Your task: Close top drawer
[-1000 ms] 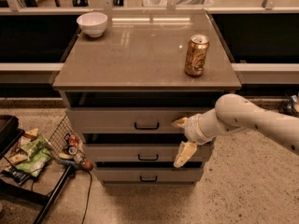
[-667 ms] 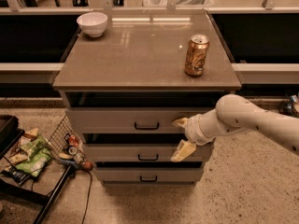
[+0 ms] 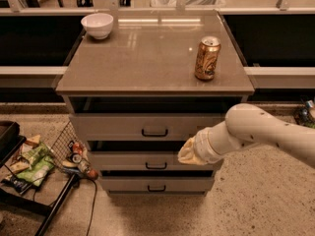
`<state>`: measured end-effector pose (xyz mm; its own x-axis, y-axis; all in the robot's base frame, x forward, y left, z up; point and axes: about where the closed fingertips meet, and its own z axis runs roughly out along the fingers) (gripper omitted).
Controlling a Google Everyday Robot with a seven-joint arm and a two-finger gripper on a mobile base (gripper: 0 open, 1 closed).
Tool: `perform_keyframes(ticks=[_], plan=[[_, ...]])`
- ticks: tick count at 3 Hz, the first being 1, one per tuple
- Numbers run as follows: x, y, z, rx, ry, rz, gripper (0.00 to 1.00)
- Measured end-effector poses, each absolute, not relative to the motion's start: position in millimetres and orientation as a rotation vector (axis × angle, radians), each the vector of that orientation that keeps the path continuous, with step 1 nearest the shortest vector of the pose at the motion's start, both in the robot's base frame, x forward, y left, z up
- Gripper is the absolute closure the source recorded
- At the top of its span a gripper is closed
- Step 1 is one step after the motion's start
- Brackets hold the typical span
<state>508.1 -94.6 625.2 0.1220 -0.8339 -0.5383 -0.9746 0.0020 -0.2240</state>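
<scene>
The top drawer (image 3: pixel 118 127) is the tallest grey front of three, with a small dark loop handle (image 3: pixel 154 132) at its centre. A dark gap shows between it and the cabinet's tabletop (image 3: pixel 147 58). My gripper (image 3: pixel 188 151) is at the end of the white arm (image 3: pixel 261 132), which comes in from the right. It is in front of the right part of the cabinet, at the lower edge of the top drawer front and over the middle drawer (image 3: pixel 147 162). It is to the right of and below the handle, and holds nothing that I can see.
A white bowl (image 3: pixel 97 24) stands at the tabletop's back left and a gold can (image 3: pixel 207 58) at its right. The bottom drawer (image 3: pixel 156 185) is under the middle one. A wire basket (image 3: pixel 64 149) with snack bags (image 3: pixel 34 163) sits on the floor at the left. Dark shelving runs behind.
The gripper has turned and shifted slightly away from the drawer fronts; its pale part that hung down no longer shows. The drawers look unchanged.
</scene>
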Motion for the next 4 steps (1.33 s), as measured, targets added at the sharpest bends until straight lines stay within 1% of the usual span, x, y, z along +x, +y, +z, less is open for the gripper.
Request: perform_keyframes(ticks=[1,2,3,4], plan=[[428,-82,634,-2.183,1.697,0.304,0.95],[361,-66,670,-2.418,1.724,0.266,1.00],[339,-83,758,-2.438,1.766,0.092,1.00],[351,-131,913,-2.103,1.911,-0.332,1.00]])
